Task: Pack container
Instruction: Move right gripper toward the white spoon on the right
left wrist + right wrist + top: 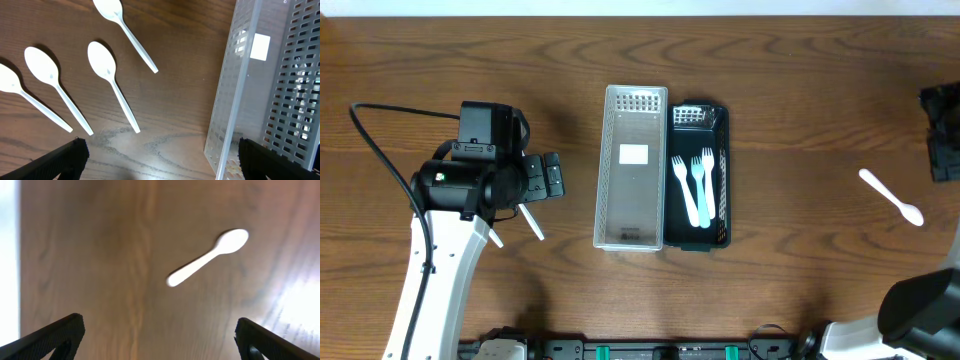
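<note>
Packing looks barely begun: 3 white and light-blue forks [705, 190] lie in the black tray [723, 170] at 3 o'clock of the empty clear tray [632, 100], while 4 white spoons [103, 61] under the wide-spread left claw [161, 159] and 1 lone spoon [207, 257] under the equally wide right claw [160, 336] lie unpacked on the desk [800, 90].

Clear bin [632, 205] touches black bin [724, 205] holding three white and light-blue forks [705, 195].

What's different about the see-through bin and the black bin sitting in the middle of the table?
The see-through bin is pale and translucent; the black bin is dark. The see-through bin shows only a white label inside; the black bin holds three white and light-blue forks. The see-through bin looks wider than the black bin. Both are long, perforated rectangles lying side by side.
</note>
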Motion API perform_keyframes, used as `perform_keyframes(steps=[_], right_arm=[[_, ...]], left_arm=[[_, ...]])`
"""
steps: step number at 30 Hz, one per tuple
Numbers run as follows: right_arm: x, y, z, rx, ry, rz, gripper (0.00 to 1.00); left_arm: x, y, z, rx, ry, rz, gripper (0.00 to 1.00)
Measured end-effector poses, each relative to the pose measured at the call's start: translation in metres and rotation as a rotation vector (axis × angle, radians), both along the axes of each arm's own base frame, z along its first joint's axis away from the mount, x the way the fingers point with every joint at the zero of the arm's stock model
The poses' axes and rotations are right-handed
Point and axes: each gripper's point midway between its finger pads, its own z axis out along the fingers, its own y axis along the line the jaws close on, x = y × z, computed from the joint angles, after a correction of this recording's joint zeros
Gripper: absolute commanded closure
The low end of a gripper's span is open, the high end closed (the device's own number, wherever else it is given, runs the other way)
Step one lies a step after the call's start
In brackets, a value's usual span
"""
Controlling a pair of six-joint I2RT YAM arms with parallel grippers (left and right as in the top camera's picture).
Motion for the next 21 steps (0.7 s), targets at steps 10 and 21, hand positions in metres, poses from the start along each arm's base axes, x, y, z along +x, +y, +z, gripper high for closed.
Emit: perform_keyframes(steps=[10,21], right_arm=[[-0.046,-0.033,-0.1,0.151,0.189,-0.32,0.04],[-0.05,-0.055,-0.149,0.188,0.239,-0.399,0.04]], left_arm=[[-0.004,0.0,-0.002,0.002,0.016,0.0,0.02],[-0.006,0.001,-0.003,0.003,0.027,0.0,0.02]])
